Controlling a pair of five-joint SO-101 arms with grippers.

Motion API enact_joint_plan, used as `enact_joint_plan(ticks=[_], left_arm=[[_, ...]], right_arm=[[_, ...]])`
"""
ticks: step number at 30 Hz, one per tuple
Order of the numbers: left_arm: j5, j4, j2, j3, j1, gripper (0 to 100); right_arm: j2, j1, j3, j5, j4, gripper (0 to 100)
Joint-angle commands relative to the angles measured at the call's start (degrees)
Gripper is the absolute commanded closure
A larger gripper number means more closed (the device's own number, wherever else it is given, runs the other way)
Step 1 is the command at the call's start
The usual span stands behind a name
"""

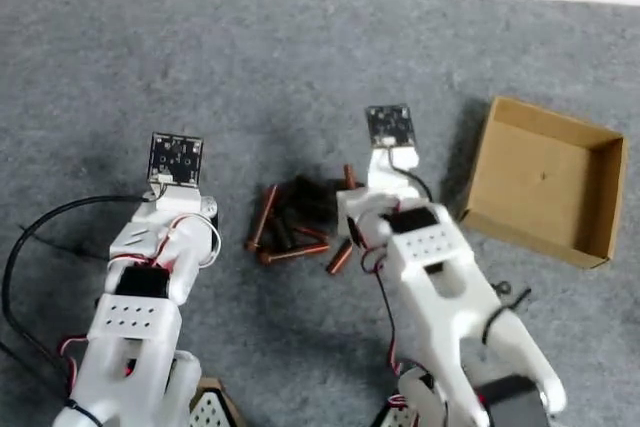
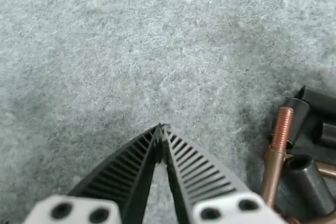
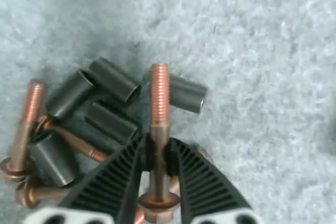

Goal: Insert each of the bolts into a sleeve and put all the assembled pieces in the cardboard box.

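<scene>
Copper-coloured bolt (image 3: pixel 159 124) is clamped in the right jaws, its threaded end sticking out past the tips, at the heap of dark sleeves (image 3: pixel 113 81) and loose bolts (image 3: pixel 26 124) on the grey table (image 1: pixel 300 67). The left jaws are pressed together, holding nothing, near the heap. The cardboard box (image 1: pixel 545 182) stands beside the right arm.

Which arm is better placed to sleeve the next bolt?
Right: its jaws are shut on a bolt, with sleeves lying near its tip; the left jaws are shut, empty, over bare carpet.
</scene>
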Motion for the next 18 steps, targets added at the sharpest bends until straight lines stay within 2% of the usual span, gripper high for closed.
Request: enact_joint_plan(ticks=[1, 6, 12, 16, 18], left_arm=[[-1.0, -1.2, -1.4, -0.2, -0.5, 99], [-2.0, -1.2, -1.4, -0.2, -0.2, 99], [-2.0, -1.2, -1.4, -0.2, -0.2, 99], [-2.1, -1.2, -1.4, -0.2, -0.2, 99], [-2.1, -1.2, -1.4, -0.2, -0.2, 99]], right_arm=[[-4.4, 0.8, 1.5, 0.1, -2.0, 99.5], [-2.5, 0.0, 1.8, 2.1, -1.9, 99.5], [0.3, -10.3, 2.1, 3.0, -1.9, 99.5], [2.8, -14.2, 2.1, 10.6, -1.9, 98.4], [3.6, -13.8, 2.0, 13.0, -1.9, 92.8]])
